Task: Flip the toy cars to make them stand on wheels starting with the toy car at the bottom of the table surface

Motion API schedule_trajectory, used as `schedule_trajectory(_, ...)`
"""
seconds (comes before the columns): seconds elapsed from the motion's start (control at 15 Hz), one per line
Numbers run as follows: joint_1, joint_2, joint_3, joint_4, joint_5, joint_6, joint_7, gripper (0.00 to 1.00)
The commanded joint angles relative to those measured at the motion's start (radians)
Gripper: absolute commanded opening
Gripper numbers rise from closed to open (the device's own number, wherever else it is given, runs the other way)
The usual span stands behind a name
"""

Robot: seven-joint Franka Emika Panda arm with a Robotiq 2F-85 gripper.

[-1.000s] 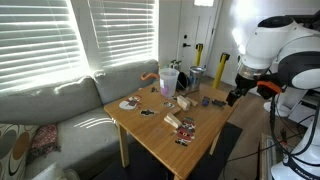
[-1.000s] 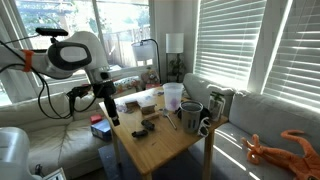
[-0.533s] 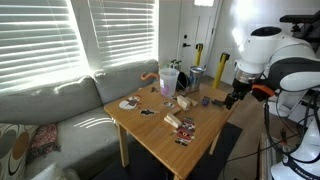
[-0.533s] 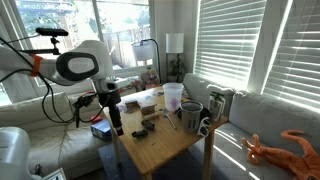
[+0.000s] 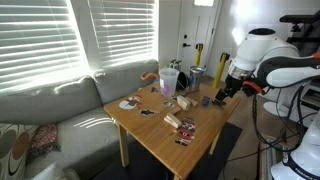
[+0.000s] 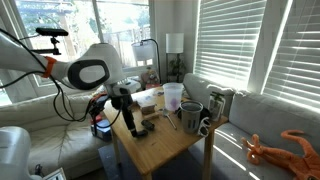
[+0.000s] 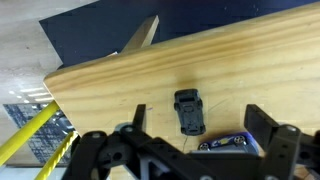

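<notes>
In the wrist view, starting at the left, the table surface (image 7: 100,70) ends close by, with a yellow bar (image 7: 30,130) on the floor below, so you are working right at the edge. Your gripper (image 7: 200,118) hangs with its jaws spread wide and holding nothing, one finger to each side of the dark toy car (image 7: 188,110) lying on the wood near that edge. The car seems to rest belly-up, though the picture is too coarse to be sure. Just right of it, a bluish toy car (image 7: 225,143) peeks out by the gripper body. Descend straight, centre on the dark car alone, pinch its narrow flanks, lift clear of the neighbour, then roll your wrist and set it down gently.
</notes>
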Motion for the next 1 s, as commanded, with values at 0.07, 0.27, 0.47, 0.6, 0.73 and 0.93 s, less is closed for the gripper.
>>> schedule_trajectory(0.07,0.001,0.038,-0.034,0.002,0.037,0.014,-0.054,1.0)
schedule_trajectory(0.27,0.003,0.044,-0.057,0.001,0.045,0.001,-0.092,1.0)
schedule_trajectory(0.47,0.002,0.05,-0.069,0.001,0.044,-0.001,-0.116,0.86)
schedule_trajectory(0.6,0.002,0.053,-0.074,0.001,0.046,0.0,-0.125,0.68)
schedule_trajectory(0.73,0.003,0.055,-0.076,0.001,0.049,-0.001,-0.132,0.53)
schedule_trajectory(0.93,0.005,0.057,-0.077,0.001,0.056,-0.005,-0.141,0.32)
